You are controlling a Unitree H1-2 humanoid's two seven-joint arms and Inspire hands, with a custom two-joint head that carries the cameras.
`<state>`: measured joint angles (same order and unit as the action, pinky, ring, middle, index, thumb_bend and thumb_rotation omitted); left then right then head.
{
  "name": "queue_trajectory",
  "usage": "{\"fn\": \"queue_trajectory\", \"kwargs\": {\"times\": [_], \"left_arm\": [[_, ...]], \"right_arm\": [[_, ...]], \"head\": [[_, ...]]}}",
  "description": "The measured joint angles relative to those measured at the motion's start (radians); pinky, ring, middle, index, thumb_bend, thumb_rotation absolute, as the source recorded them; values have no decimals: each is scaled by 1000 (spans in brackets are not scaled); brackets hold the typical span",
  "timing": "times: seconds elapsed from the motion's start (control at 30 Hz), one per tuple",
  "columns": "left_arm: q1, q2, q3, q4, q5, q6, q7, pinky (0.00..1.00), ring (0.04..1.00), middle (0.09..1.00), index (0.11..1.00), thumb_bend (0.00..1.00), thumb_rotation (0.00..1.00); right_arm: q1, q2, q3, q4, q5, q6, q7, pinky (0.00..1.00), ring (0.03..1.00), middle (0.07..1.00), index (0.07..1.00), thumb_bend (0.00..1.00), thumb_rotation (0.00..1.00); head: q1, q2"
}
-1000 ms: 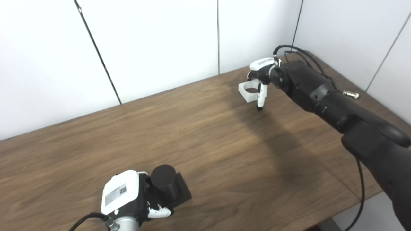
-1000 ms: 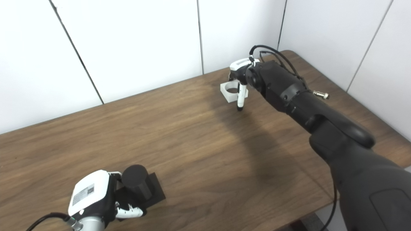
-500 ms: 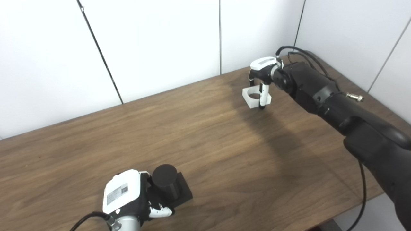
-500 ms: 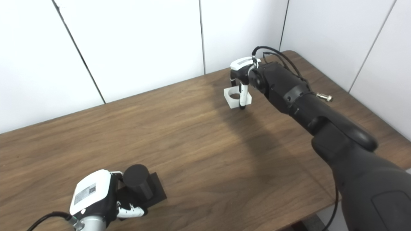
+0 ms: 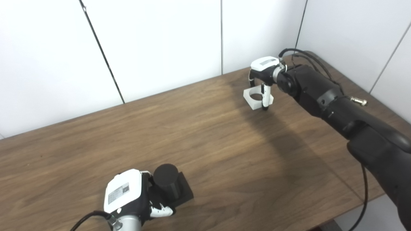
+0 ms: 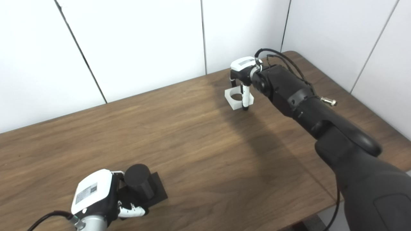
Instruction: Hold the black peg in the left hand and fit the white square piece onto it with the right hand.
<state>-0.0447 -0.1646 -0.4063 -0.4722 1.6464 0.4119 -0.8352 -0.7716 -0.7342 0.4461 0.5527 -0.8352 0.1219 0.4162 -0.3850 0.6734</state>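
Right hand (image 5: 264, 72) has now clamped its fingers around the white square plastic piece with the round hole (image 5: 256, 98) at the wooden tabletop's (image 5: 205, 138) far end, left hand (image 5: 128, 197) still gripping the black cylindrical peg on its square base (image 5: 167, 184) near the front edge.

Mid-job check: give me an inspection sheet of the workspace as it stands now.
Surface: wooden table, brown grain.
Job's things: black peg upright on its square base, near edge; white square piece with round hole, far right.
Clutter: nothing seen.
Hands: left hand wrapped on the peg's base; right hand over the white piece, fingers down its sides, grip unclear.
Cables: black cable at right wrist; another at left wrist.
Surroundings: white wall panels.
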Motion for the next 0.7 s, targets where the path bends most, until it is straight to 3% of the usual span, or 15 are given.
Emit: {"fn": "queue_trajectory", "kwargs": {"times": [0.27,0.7], "left_arm": [[0,-1,-1,1,0,4,4,1000,927,830,488,524,66],[-1,-1,-6,9,0,10,16,1000,928,823,489,524,64]], "right_arm": [[33,-14,-2,-100,-2,-7,54,1000,972,851,485,526,139],[36,-3,-52,-601,43,23,337,1000,980,848,484,526,141]], "head": [[81,23],[181,54]]}}
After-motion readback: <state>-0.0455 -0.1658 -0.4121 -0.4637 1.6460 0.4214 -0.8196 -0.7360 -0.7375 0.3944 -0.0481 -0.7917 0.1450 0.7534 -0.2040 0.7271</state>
